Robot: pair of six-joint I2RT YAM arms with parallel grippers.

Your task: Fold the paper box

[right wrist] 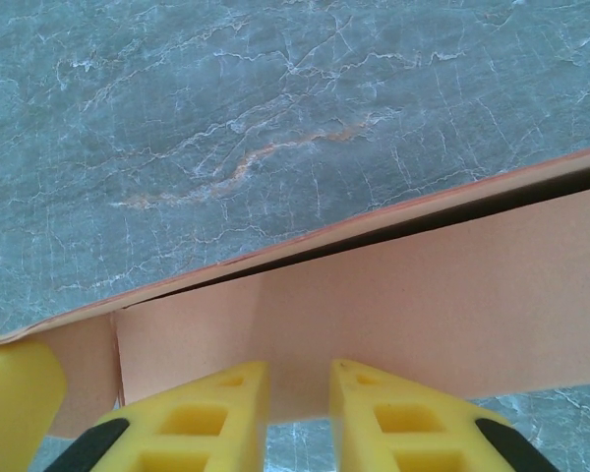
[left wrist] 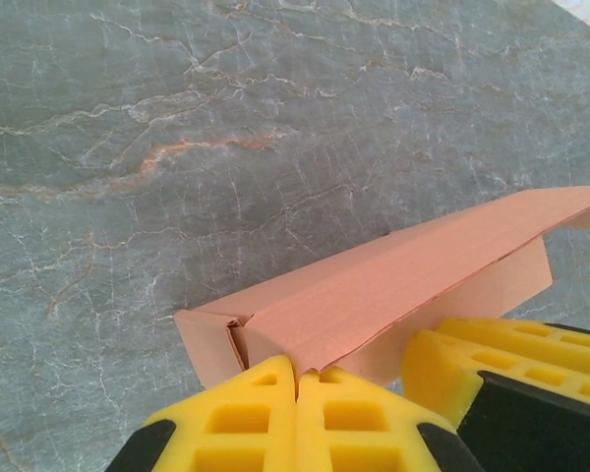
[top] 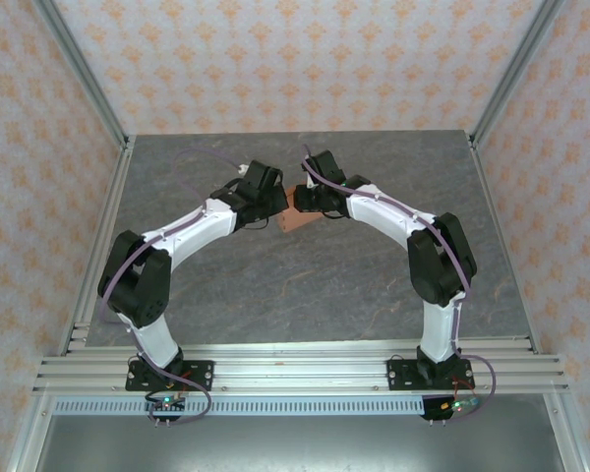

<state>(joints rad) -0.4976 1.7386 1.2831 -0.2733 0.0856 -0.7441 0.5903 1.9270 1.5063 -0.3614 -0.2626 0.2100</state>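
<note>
Paper box [left wrist: 374,285]: half-folded salmon card. My left gripper [left wrist: 296,376] pinches its edge, I think; right gripper [right wrist: 300,382] barely parted.

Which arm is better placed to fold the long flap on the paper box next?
Probably the right. The left gripper is shut on the paper box edge, steadying it; the right gripper has its jaws apart at the long flap, free to push.

The desk [top: 305,285] is a grey-green marbled slab with pale and rusty veins, and silver rails [top: 305,356] run across its edge at 6 o'clock. Just toward 12 o'clock of its middle sits the salmon paper box [top: 295,218], partly folded. I can't tell whether it rests on the stone or hangs just above it.
</note>
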